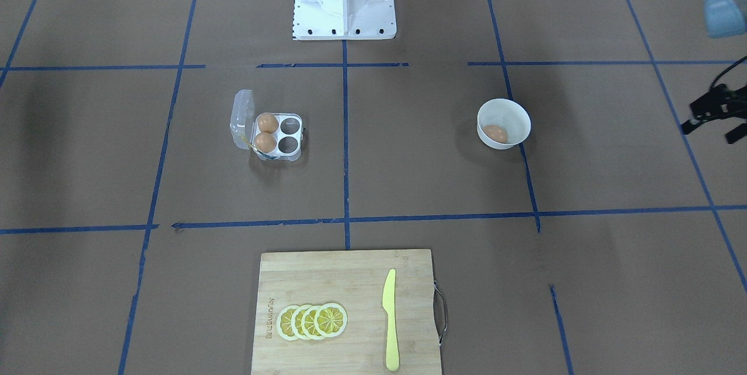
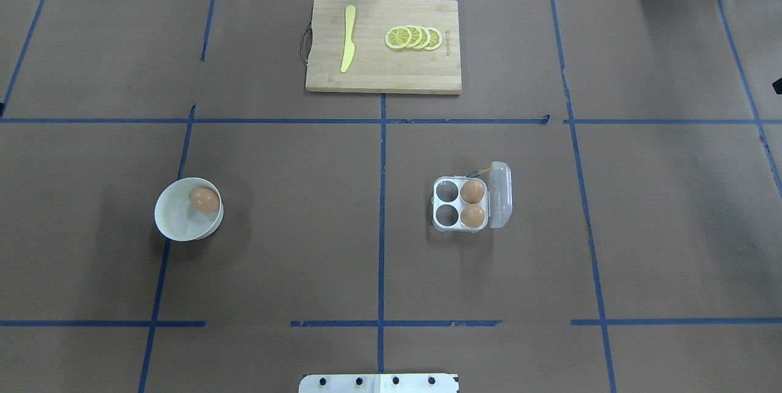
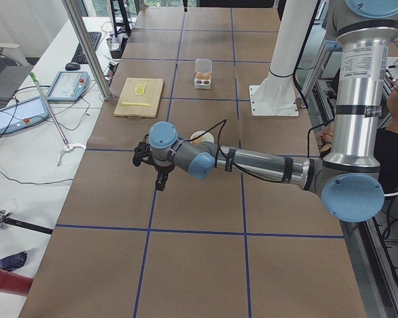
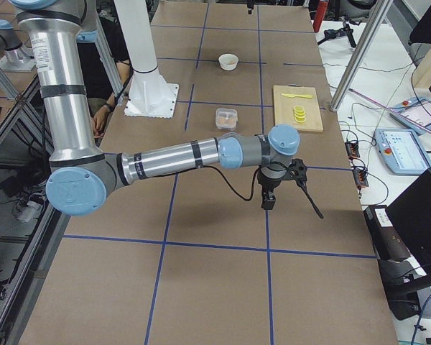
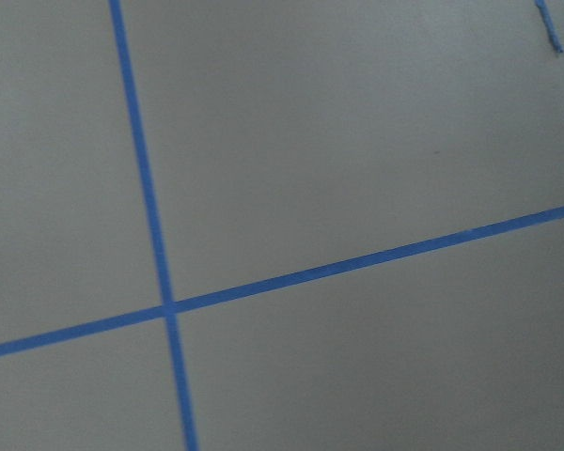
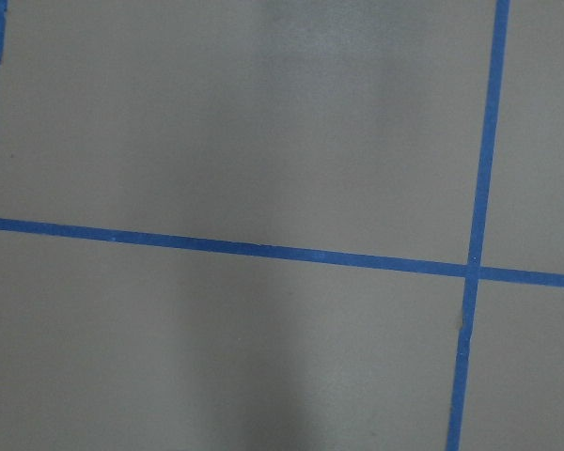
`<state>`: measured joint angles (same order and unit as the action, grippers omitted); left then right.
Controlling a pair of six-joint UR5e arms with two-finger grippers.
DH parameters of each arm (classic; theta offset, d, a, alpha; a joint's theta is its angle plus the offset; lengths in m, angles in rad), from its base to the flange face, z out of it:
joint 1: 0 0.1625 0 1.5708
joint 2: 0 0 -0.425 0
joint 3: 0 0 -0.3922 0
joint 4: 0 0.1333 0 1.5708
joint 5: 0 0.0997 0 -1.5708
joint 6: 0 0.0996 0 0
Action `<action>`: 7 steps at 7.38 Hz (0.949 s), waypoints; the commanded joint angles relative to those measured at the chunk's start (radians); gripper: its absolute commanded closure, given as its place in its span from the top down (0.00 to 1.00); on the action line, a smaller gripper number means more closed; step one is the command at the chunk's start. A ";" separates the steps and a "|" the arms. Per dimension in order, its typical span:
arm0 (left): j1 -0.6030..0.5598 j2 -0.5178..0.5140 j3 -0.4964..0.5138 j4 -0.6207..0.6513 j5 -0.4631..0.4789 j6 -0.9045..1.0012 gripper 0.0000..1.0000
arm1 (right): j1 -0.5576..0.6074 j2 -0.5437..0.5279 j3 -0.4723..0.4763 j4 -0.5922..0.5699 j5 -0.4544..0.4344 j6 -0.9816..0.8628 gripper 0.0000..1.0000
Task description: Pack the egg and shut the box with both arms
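- Overhead exterior shows us the egg (image 2: 204, 200) lying in a white bowl (image 2: 168, 222), inboard of the left claw (image 1: 715, 114) and well apart from it.
- We see the box (image 2: 437, 222) on the bench (image 2: 305, 246), inboard of the right claw (image 4: 279, 188), beyond that arm's forearm.
- Its clear lid (image 2: 501, 194) is open, and two more eggs (image 2: 472, 191) sit in the cups beside the lid.
- Both claws hang over the brown bench; both are wide open.

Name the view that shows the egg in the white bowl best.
Overhead exterior: it looks down into the bowl, showing the egg whole. Front-facing shows it nearly as well. In exterior left the left arm mostly covers it; exterior right shows a tiny speck. Wrist views miss it.
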<state>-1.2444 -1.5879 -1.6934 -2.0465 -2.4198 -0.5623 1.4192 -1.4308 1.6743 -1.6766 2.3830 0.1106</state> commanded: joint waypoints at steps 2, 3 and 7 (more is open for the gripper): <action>0.351 -0.093 -0.031 -0.262 0.145 -0.808 1.00 | -0.012 0.000 0.002 0.000 -0.002 -0.002 1.00; 0.441 -0.115 -0.046 -0.261 0.250 -0.949 1.00 | -0.013 -0.003 -0.004 -0.002 0.001 -0.002 1.00; 0.559 -0.126 -0.117 -0.143 0.474 -1.273 0.86 | -0.038 -0.002 -0.001 0.000 0.002 -0.003 1.00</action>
<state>-0.7112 -1.7163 -1.7951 -2.2350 -2.0202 -1.7680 1.3940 -1.4345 1.6741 -1.6767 2.3823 0.1061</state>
